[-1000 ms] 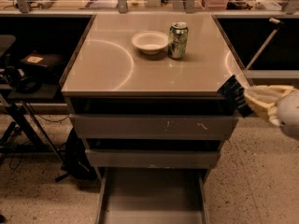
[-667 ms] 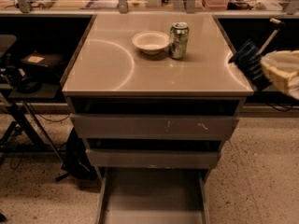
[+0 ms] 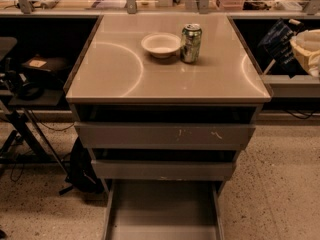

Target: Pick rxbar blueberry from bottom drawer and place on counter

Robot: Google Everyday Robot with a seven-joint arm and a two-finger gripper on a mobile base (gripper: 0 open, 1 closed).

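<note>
The rxbar blueberry (image 3: 276, 40), a dark blue bar with white lettering, hangs tilted in the air just past the right edge of the counter (image 3: 125, 69). My gripper (image 3: 295, 46) reaches in from the right edge of the view and is shut on the bar, holding it a little above counter height. The bottom drawer (image 3: 162, 211) is pulled out at the bottom of the view, and its grey floor shows nothing on it.
A green soda can (image 3: 191, 43) and a white bowl (image 3: 161, 44) stand at the back middle of the counter. Two upper drawers (image 3: 165, 134) with scuffed fronts are slightly open. A dark stand with cables (image 3: 25, 89) is on the left. A shelf (image 3: 290, 84) is on the right.
My gripper has risen with the bar from beside the counter's front right corner to above counter height, moving further back along the right edge.
</note>
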